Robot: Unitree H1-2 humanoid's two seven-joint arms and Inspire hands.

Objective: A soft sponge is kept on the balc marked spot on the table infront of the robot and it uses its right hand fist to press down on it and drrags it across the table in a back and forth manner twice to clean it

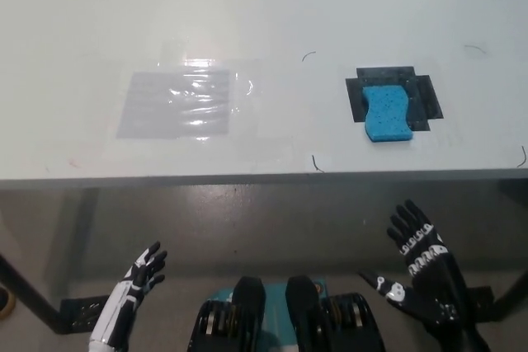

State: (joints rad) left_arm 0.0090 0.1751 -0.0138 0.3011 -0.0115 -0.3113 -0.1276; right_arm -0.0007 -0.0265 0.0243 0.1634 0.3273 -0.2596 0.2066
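A blue sponge [388,113] lies on a black taped patch [426,100] at the right of the white table [264,14], its near end overhanging the patch slightly. My black right hand [422,274] hangs below the table's front edge at the lower right, open with fingers spread, well apart from the sponge. At the lower left, also below the table, my white left hand [132,293] rests open. Neither hand holds anything.
A clear glossy taped rectangle [180,103] lies on the table's left half. Small dark marks [308,54] dot the surface near the sponge. The table's front edge [247,179] runs across the picture's middle, with grey floor [247,228] below.
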